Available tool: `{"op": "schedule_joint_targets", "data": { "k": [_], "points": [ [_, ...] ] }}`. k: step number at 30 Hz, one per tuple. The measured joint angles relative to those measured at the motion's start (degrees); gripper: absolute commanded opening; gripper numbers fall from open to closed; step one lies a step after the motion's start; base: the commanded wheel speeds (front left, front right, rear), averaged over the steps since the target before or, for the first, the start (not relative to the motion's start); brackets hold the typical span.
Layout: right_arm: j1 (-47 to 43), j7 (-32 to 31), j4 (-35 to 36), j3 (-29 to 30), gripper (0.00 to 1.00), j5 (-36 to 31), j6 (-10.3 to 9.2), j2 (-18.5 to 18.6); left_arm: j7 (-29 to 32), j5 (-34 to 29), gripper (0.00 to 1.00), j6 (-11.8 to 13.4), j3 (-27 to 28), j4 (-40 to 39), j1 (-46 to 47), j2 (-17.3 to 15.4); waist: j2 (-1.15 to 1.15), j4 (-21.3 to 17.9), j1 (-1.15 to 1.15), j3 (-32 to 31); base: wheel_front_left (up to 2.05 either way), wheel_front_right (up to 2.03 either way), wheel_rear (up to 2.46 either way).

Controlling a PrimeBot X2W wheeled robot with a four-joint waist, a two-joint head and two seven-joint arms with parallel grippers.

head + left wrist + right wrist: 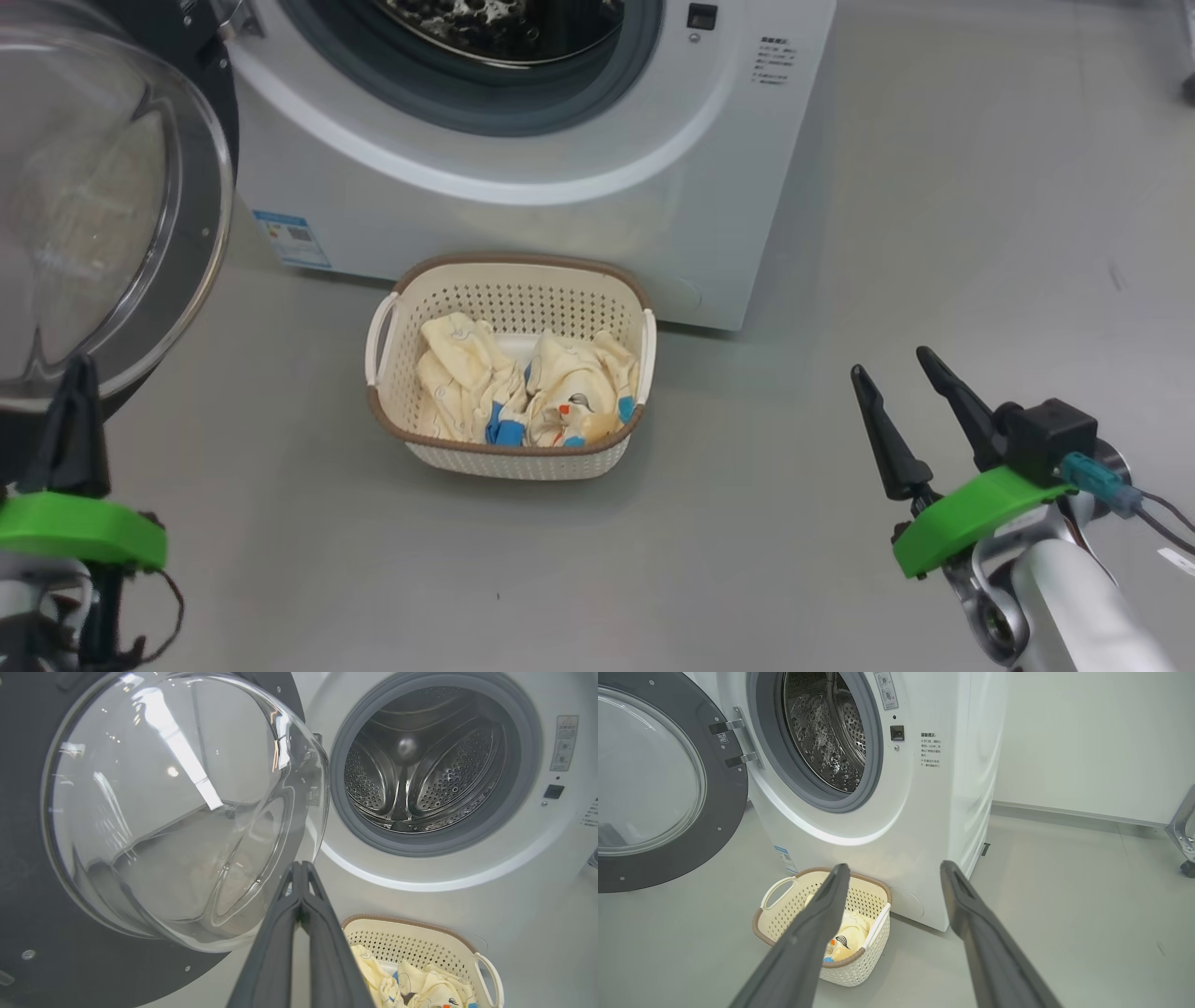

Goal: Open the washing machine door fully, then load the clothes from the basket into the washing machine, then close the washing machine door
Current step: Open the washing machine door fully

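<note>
- L gripper [299,868]: jaws pinched tight, nothing btwn them.
- R gripper [894,868]: jaws spread wide, empty.
- Washing machine door [177,812] swung open, right by L tips, on their left.
- Drum [420,765] open to view past L tips.
- Basket [512,263] on floor ahead, btwn both grippers, just before the washing machine [924,812].
- Clothes [467,373] heaped inside basket.

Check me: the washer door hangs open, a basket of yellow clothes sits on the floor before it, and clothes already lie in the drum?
Not quite: the steel drum is empty, as the left wrist view shows. The door does hang open, and the clothes lie in the basket on the floor.
</note>
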State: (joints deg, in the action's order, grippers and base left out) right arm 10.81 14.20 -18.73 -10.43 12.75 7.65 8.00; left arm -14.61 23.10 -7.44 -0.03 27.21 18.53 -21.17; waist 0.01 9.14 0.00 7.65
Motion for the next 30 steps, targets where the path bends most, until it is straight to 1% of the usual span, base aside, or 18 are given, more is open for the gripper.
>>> {"op": "schedule_joint_targets", "data": {
  "k": [1, 7, 14, 19, 26, 27, 28, 29, 30],
  "points": [
    [0.0, 0.0, 0.0, -0.2, 1.00, 0.1, -0.01, -0.2, 0.0, 0.0, 0.00, 0.0, -0.4, -1.1, -1.0, 0.5, 0.00, -0.5, 0.00, -0.5, 0.00, 0.00, 0.00],
    [-0.6, 0.1, 0.3, -0.6, 1.00, 0.4, 0.00, -1.1, 1.1, -1.3, 0.00, 2.3, -3.1, -8.4, -6.5, 3.6, 0.00, -3.7, 0.00, -3.0, 0.00, 0.00, 0.00],
    [-2.6, 0.1, 2.6, 0.2, 1.00, 0.4, 0.00, -2.1, 3.2, -1.5, 0.00, 4.0, -6.1, -14.9, -12.7, 5.9, 0.00, -6.4, 0.00, -5.4, 0.00, 0.00, 0.00],
    [-2.9, 0.2, 3.8, 1.0, 1.00, 0.4, 0.00, -2.7, 3.6, -1.5, 0.00, 4.5, -7.3, -17.9, -15.2, 6.9, 0.00, -7.7, 0.00, -6.1, 0.00, 0.00, 0.00],
    [-3.5, 0.2, 4.3, 1.1, 1.00, 0.3, 0.00, -3.2, 3.4, -1.4, 0.00, 5.0, -7.7, -19.7, -19.0, 7.7, 0.00, -9.0, 0.00, -6.6, 0.00, 0.00, 0.00],
    [-3.5, 0.2, 4.3, 1.1, 1.00, 0.3, -0.01, -3.3, 3.1, -1.4, 0.21, 5.0, -7.7, -19.9, -19.3, 7.8, 0.00, -9.2, 0.00, -6.7, 0.00, 0.00, 0.00],
    [-3.6, 0.2, 4.3, 1.2, 1.00, 0.3, 0.00, -3.3, 2.8, -1.4, 0.52, 5.2, -7.7, -20.0, -19.6, 7.9, 0.00, -9.3, 0.00, -6.8, 0.00, 0.00, 0.00],
    [-3.6, 0.2, 4.3, 1.2, 1.00, 0.3, 0.00, -3.4, 2.4, -1.5, 1.00, 5.5, -7.8, -20.1, -19.8, 7.9, 0.00, -9.4, 0.00, -6.9, 0.00, 0.00, 0.00],
    [-3.6, 0.2, 4.3, 1.3, 1.00, 0.3, 0.00, -3.4, 2.2, -1.7, 1.00, 5.5, -7.9, -20.1, -20.0, 7.9, 0.00, -9.6, 0.00, -6.9, 0.00, 0.00, 0.00]
  ]
}}
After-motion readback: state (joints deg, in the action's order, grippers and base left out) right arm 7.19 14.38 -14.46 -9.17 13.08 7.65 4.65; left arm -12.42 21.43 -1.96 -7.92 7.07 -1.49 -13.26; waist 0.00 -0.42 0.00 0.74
